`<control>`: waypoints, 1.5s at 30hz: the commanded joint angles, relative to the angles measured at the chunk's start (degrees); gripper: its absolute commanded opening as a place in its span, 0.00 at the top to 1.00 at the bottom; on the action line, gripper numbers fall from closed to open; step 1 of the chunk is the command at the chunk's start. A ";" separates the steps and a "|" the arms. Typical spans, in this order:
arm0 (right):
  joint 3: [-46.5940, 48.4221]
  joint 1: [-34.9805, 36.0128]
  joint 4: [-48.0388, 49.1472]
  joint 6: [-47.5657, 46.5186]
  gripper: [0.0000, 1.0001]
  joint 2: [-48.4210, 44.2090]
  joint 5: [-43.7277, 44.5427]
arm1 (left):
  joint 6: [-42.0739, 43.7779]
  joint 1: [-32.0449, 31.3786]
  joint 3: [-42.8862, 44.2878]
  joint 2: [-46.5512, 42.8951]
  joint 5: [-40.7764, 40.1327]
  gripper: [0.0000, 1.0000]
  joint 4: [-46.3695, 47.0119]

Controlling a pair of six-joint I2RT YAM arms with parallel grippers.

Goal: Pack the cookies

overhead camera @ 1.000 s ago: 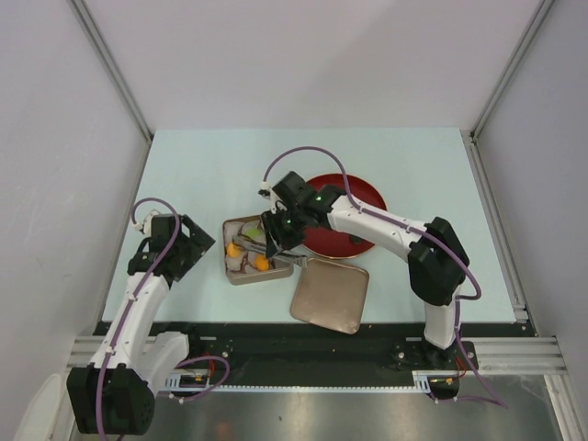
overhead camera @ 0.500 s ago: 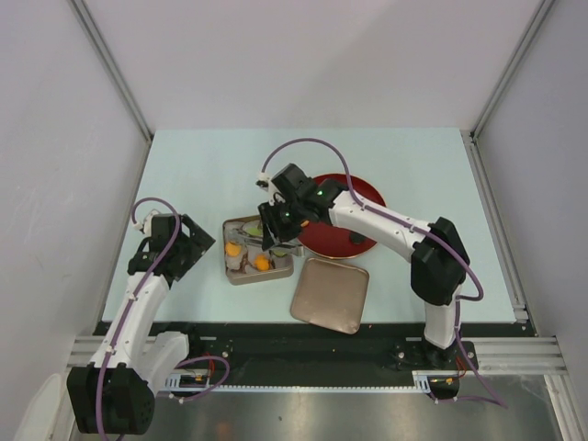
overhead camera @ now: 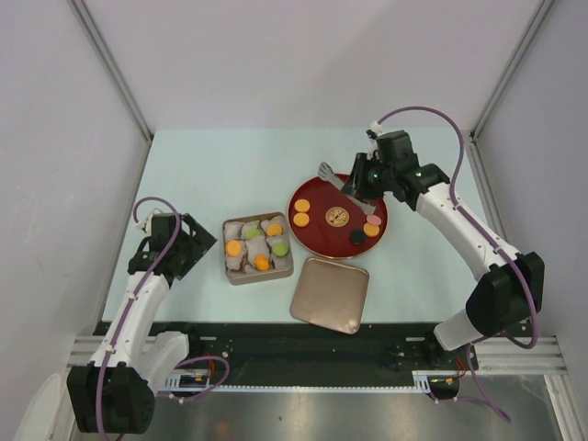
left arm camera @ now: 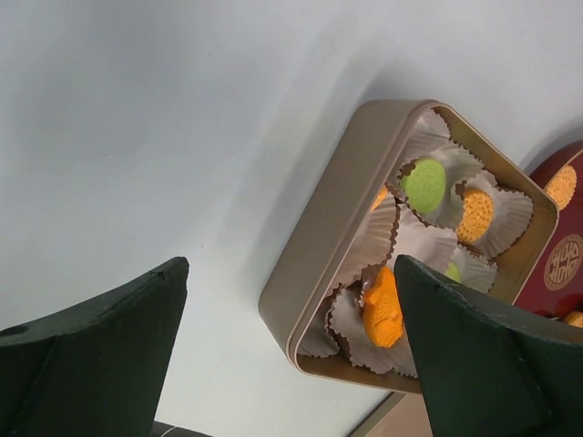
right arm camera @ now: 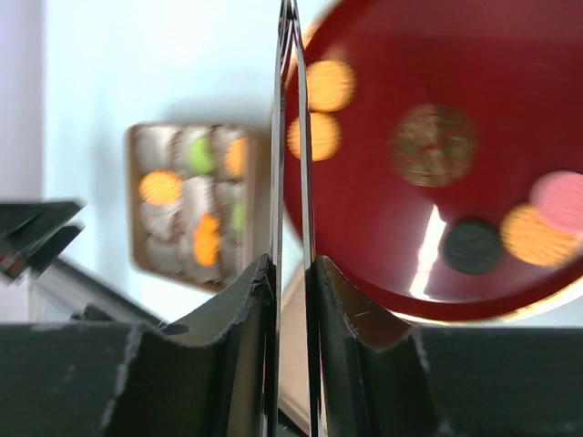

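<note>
Several cookies lie on the dark-red plate (overhead camera: pixel 322 237): three orange ones (overhead camera: pixel 301 212), a patterned tan one (overhead camera: pixel 337 217), a pink one (overhead camera: pixel 374 220), a black one (overhead camera: pixel 356 236). More cookies, orange (overhead camera: pixel 233 248) and green (overhead camera: pixel 280 248), sit in paper cups inside the tan tin (overhead camera: pixel 226 268). My right gripper (overhead camera: pixel 354 184) hovers over the plate's far edge, shut on metal tongs (overhead camera: pixel 328 172) whose two blades (right arm camera: pixel 274 210) stand nearly together with nothing between them. My left gripper (overhead camera: pixel 193 241) is open left of the tin, and the tin's wall (left arm camera: pixel 337 218) shows between its fingers.
The tin's lid (overhead camera: pixel 331 294) lies upturned in front of the plate, close to the table's near edge. White walls enclose the table on the left, right and back.
My right arm has swung with the tongs from over the tin to the plate's far side, uncovering the tin and plate. The left arm has not moved.
</note>
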 commanded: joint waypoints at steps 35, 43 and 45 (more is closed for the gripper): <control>-16.87 -27.08 11.85 7.11 1.00 6.59 17.03 | 0.93 0.43 -1.66 -1.26 8.97 0.01 4.52; -15.47 -27.25 8.51 7.64 0.88 16.25 17.12 | 0.93 0.43 -2.01 -2.14 8.88 0.01 4.35; -15.55 -27.25 8.16 7.73 0.79 17.23 16.07 | 0.84 0.43 -2.10 -2.49 8.88 0.01 4.43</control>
